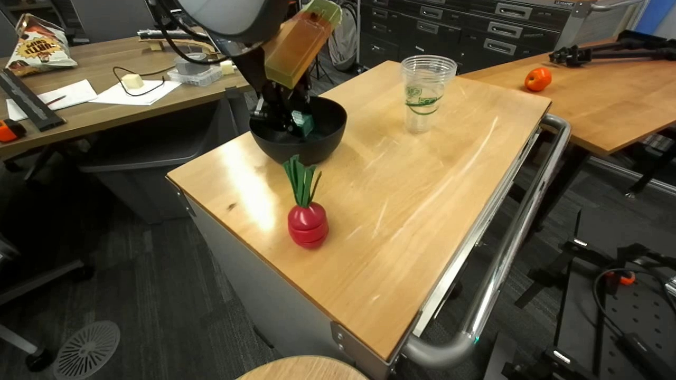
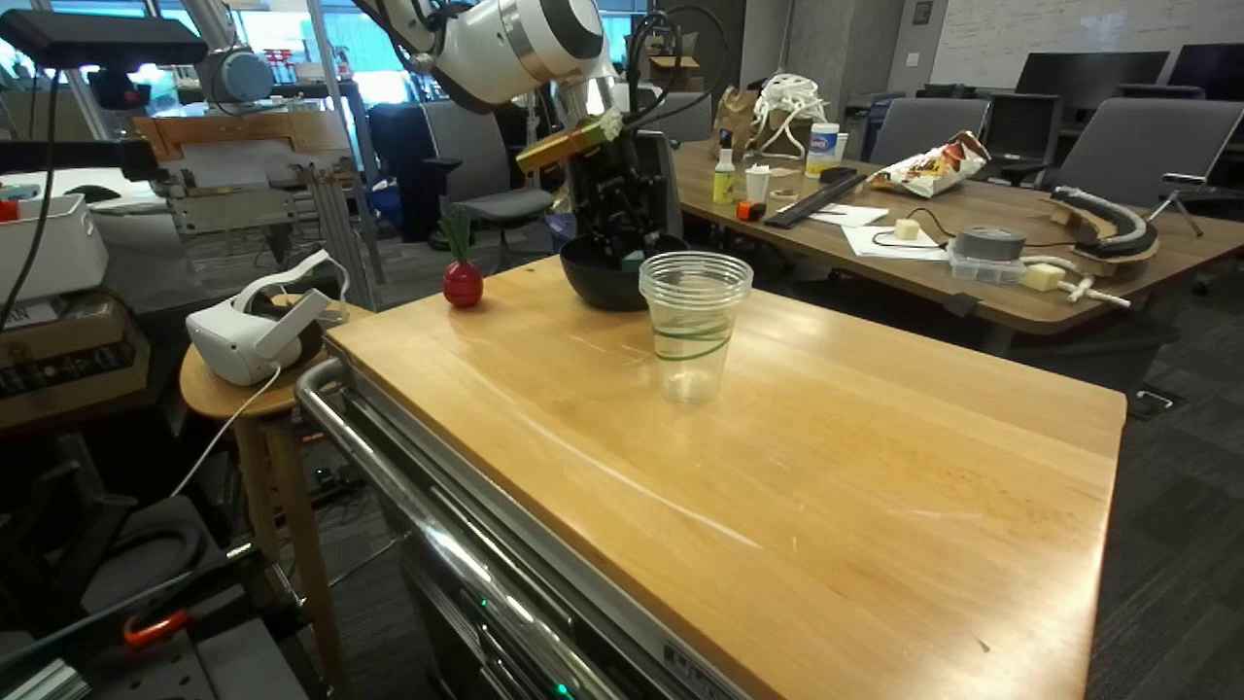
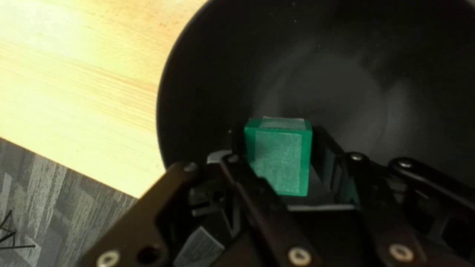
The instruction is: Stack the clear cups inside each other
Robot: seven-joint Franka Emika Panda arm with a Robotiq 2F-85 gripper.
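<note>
The clear cups (image 1: 425,100) stand upright as one nested stack on the wooden tabletop, with several rims close together at the top. The stack also shows in an exterior view (image 2: 692,335), in front of the black bowl. My gripper (image 1: 289,117) points down into the black bowl (image 1: 306,150), away from the cups. In the wrist view, the gripper (image 3: 278,152) is shut on a green block (image 3: 280,159), with one finger on each side of it. The block is inside the bowl; I cannot tell whether it touches the bottom. The cups are out of the wrist view.
A red toy radish with green leaves (image 1: 308,224) stands near the tabletop edge, close to the bowl. A metal handle rail (image 1: 520,237) runs along one side of the cart. An orange tomato-like toy (image 1: 538,79) lies on a neighbouring table.
</note>
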